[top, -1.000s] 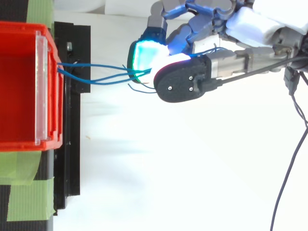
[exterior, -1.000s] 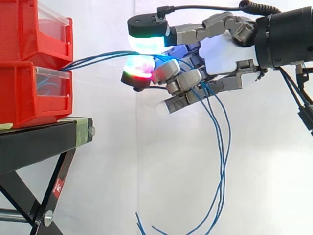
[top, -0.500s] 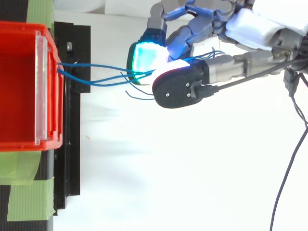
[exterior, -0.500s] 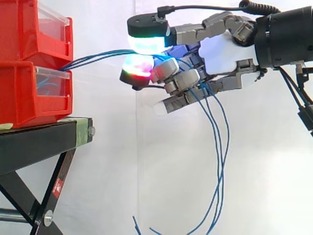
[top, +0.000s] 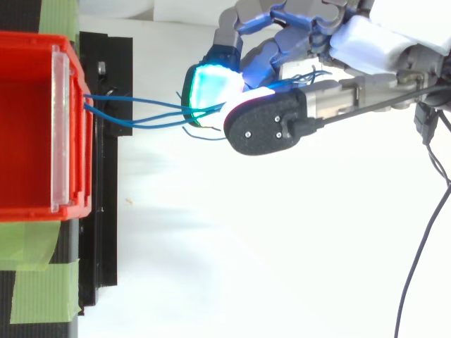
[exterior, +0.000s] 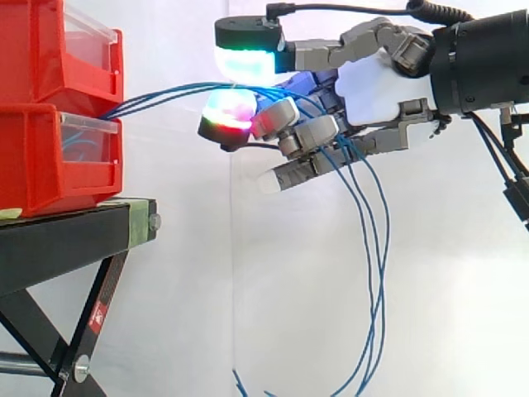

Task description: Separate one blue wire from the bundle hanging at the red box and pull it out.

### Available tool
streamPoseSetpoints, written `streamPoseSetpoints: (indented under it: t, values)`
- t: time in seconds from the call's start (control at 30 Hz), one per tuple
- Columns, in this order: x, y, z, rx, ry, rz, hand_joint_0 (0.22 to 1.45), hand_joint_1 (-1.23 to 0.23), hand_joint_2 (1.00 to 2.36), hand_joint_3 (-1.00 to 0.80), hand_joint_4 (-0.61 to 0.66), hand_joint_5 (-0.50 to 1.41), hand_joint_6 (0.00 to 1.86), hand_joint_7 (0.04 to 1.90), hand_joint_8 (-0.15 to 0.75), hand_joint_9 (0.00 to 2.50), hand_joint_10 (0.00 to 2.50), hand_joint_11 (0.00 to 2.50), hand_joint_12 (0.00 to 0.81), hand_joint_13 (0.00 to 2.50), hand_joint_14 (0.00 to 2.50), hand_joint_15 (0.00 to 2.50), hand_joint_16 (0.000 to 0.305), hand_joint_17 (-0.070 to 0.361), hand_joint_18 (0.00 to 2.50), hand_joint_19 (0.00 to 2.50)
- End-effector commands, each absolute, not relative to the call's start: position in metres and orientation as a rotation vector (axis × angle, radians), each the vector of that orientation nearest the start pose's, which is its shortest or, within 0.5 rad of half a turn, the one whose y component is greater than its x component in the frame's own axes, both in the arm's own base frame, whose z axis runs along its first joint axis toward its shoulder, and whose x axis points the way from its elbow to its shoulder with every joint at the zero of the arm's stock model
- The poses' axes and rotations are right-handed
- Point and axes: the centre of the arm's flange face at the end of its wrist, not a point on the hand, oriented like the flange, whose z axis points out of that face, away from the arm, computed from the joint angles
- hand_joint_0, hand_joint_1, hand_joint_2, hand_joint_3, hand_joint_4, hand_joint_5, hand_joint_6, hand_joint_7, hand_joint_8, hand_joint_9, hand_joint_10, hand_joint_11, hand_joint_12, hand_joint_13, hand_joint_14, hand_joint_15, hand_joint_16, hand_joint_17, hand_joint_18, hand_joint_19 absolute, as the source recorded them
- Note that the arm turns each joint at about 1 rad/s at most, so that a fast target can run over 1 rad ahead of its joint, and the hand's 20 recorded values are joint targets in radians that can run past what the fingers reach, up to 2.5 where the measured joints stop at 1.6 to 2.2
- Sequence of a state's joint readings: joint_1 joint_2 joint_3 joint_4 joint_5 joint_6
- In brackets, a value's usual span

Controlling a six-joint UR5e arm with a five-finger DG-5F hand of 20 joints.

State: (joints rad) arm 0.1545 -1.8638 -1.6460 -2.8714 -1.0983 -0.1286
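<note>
Blue wires, thin and glossy, run from the red bins (stacked plastic) right into the hand, pinched between its pads.

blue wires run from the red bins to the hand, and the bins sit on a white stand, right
Not quite: the stand is black, not white, as the side view shows. The blue wires do run from the red bins to the hand.
</note>
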Motion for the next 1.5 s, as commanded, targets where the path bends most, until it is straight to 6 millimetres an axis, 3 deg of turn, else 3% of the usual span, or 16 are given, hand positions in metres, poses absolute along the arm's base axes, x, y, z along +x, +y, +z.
streamPoseSetpoints:
  t: [0.0,0.13,0.2,0.23,0.33,0.43,0.63,0.93,1.47]
  values:
    - [0.5879,-0.0890,0.3203,1.304,1.127,0.810,0.64,-0.56,1.00,-0.48,0.26,-0.27,0.83,1.12,0.297,0.55,0.27,1.69,0.313,0.52,1.30,1.57,0.046,0.102,0.44,0.70]
    - [0.5879,-0.0890,0.3203,1.304,1.127,0.810,0.65,-0.61,1.01,-0.44,0.26,-0.27,0.83,1.12,0.298,0.54,0.28,1.68,0.316,0.52,1.31,1.56,0.046,0.103,0.44,0.70]
    - [0.5879,-0.0890,0.3203,1.304,1.127,0.810,0.67,-0.65,1.02,-0.35,0.27,-0.27,0.84,1.11,0.297,0.53,0.32,1.66,0.309,0.52,1.30,1.57,0.046,0.103,0.44,0.69]
    - [0.5879,-0.0890,0.3203,1.304,1.127,0.810,0.68,-0.66,1.02,-0.30,0.26,-0.27,0.86,1.10,0.290,0.47,0.46,1.60,0.302,0.46,1.42,1.50,0.045,0.102,0.41,0.72]
    - [0.5879,-0.0890,0.3203,1.304,1.127,0.810,0.70,-0.68,1.03,-0.06,0.27,-0.27,0.88,1.11,0.288,0.45,0.49,1.59,0.294,0.45,1.43,1.49,0.045,0.102,0.39,0.74]
    - [0.5879,-0.0890,0.3203,1.304,1.127,0.810,0.71,-0.69,1.03,-0.01,0.27,-0.27,0.88,1.12,0.286,0.44,0.48,1.61,0.296,0.44,1.44,1.50,0.045,0.102,0.38,0.75]
    - [0.5879,-0.0890,0.3203,1.304,1.127,0.810,0.70,-0.81,1.02,-0.28,0.26,-0.28,0.85,1.17,0.283,0.39,0.35,1.72,0.302,0.41,1.32,1.60,0.046,0.103,0.38,0.68]
    - [0.5879,-0.0890,0.3203,1.304,1.127,0.810,0.70,-0.85,1.02,-0.34,0.25,-0.29,0.84,1.19,0.279,0.35,0.28,1.78,0.298,0.38,1.29,1.61,0.046,0.103,0.36,0.67]
    - [0.5874,-0.0890,0.3200,1.303,1.133,0.804,0.54,-0.68,1.00,-0.50,0.28,-0.29,0.83,1.16,0.304,0.39,0.41,1.73,0.325,0.38,1.54,1.50,0.048,0.109,0.37,0.75]
